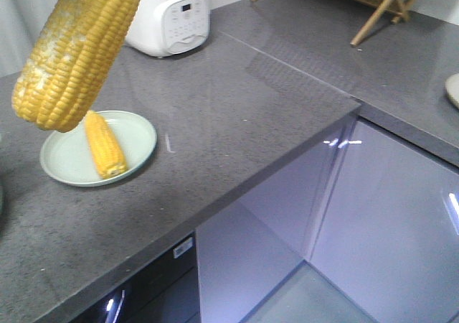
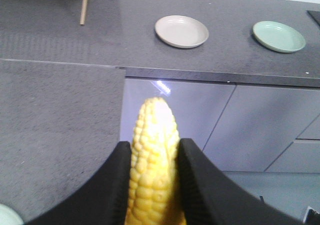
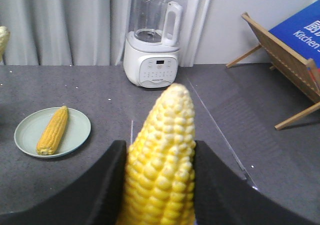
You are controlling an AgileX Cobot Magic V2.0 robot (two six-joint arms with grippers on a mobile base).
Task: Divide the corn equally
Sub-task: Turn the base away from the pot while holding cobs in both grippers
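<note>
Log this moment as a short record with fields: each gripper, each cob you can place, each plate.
left gripper: shut on the first cob, tip sticking out past the fingers
right gripper: shut on the second cob
third cob: lying alone on the near green plate
near green plate: on the same worktop as the white blender
empty plates: beige plate and far green plate, apart on the far counter
fourth cob: not placed with certainty

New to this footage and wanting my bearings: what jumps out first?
Two bright cobs fill the wrist views: the left gripper clamps the left cob, the right gripper the right cob. A third cob lies alone on a green plate on the grey counter, with the white blender beyond.
</note>
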